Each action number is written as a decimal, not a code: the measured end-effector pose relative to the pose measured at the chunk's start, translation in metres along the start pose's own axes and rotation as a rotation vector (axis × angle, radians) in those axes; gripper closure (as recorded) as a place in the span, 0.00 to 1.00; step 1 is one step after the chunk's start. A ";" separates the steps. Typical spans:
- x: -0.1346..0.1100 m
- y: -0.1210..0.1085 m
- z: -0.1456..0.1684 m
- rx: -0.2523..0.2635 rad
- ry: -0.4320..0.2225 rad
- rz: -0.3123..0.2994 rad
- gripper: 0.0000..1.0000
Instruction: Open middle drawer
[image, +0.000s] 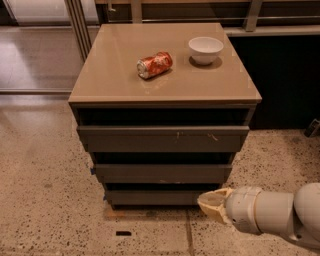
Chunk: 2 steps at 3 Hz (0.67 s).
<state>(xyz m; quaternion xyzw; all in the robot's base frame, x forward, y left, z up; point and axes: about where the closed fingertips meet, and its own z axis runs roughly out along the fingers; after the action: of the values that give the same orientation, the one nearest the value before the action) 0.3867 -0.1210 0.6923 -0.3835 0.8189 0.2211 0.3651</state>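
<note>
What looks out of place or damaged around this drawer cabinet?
The red can lies on its side on the cabinet top, left of the upright white bowl, and looks dented. The widest drawer front carries pale scratch marks. The gripper sits low by the lowest drawer's right corner, below the middle drawer.
</note>
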 end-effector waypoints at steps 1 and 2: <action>0.006 -0.007 0.024 0.066 -0.193 0.109 1.00; 0.004 -0.055 0.035 0.186 -0.318 0.198 1.00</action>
<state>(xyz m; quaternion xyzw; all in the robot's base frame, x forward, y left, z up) 0.4431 -0.1336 0.6626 -0.2261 0.8014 0.2373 0.5003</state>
